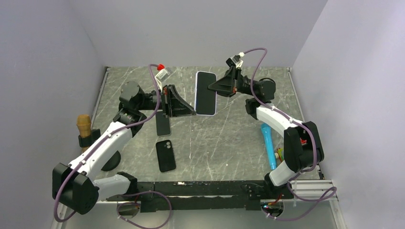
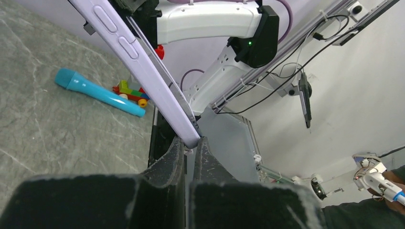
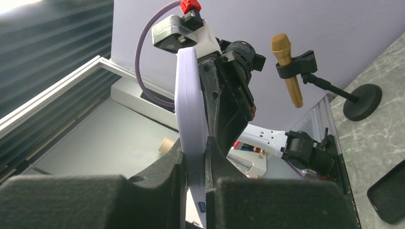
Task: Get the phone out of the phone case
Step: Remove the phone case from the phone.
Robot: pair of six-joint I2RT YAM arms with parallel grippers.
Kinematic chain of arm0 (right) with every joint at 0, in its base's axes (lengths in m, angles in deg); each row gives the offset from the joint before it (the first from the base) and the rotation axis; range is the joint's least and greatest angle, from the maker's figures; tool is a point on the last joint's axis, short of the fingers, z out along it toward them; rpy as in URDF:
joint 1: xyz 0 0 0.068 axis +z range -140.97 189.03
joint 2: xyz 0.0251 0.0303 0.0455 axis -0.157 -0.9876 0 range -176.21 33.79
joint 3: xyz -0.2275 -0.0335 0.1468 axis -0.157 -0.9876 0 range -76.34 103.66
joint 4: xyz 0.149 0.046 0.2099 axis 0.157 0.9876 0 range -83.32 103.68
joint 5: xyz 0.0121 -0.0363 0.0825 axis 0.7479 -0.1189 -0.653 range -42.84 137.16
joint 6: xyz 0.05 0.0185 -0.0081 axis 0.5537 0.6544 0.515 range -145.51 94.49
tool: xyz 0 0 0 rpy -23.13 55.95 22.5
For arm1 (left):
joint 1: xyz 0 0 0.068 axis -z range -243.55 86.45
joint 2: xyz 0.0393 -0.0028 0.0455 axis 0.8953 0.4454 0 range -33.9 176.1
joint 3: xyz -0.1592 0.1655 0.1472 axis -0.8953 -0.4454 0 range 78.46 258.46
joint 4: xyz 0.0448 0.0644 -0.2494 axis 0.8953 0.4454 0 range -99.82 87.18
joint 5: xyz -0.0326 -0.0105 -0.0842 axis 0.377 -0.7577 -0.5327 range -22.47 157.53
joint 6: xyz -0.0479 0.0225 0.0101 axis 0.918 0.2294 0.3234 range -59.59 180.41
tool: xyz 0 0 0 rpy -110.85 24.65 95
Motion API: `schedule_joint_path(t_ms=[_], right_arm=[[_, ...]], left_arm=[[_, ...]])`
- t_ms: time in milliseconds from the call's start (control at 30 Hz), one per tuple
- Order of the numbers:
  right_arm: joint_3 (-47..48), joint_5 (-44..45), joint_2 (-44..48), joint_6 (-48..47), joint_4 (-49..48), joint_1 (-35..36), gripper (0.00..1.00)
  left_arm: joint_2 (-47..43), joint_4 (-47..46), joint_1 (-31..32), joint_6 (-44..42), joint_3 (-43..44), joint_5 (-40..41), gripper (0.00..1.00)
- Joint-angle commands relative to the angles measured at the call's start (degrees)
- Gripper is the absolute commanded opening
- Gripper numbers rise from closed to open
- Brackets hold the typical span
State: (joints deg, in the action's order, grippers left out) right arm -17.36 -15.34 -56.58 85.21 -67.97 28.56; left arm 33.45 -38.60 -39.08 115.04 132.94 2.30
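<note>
A phone in a lilac case hangs in the air above the table's middle, its dark screen facing the camera. My right gripper is shut on its right edge; in the right wrist view the lilac case stands upright between the fingers. My left gripper is shut on the case's lower left corner; in the left wrist view the case edge, with its side buttons, runs down into the fingertips. The phone sits inside the case.
Two other dark phones lie on the table: one under the left arm, one with its camera up nearer. A blue toy microphone and small coloured toys lie on the right. A gold microphone on a stand is at the left edge.
</note>
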Motion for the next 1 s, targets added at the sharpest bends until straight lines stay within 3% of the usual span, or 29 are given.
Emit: schedule_joint_path(t_ms=[0,200,367,433,567,800,900,967], right_arm=[[1.84,5.81,1.79,24.78,-3.07,4.40,0.00],[1.88,6.23,2.27,24.07,-2.20,5.06,0.00],[1.92,6.38,3.31,19.50,1.38,5.51,0.00],[2.41,6.34,4.54,14.27,7.16,5.60,0.00],[4.78,6.89,7.40,0.41,21.67,6.13,0.00],[4.47,8.87,8.11,-2.98,22.39,7.03,0.00],[5.93,8.14,9.33,-10.08,29.59,7.41,0.00],[6.33,7.82,10.49,-13.04,33.83,7.40,0.00]], left_arm=[[0.86,13.04,0.05,-15.91,2.28,7.83,0.00],[0.44,23.67,0.05,-22.29,5.60,12.45,0.00],[0.54,28.37,0.07,-21.90,7.92,18.90,0.00],[0.93,32.01,0.14,-20.67,9.18,21.55,0.00],[2.35,34.85,0.89,-16.75,10.40,23.79,0.11],[4.44,38.77,4.00,-14.82,12.32,27.68,0.33],[4.50,38.01,4.35,-13.25,12.14,28.75,0.32],[4.41,38.54,4.30,-13.52,12.47,30.61,0.21]])
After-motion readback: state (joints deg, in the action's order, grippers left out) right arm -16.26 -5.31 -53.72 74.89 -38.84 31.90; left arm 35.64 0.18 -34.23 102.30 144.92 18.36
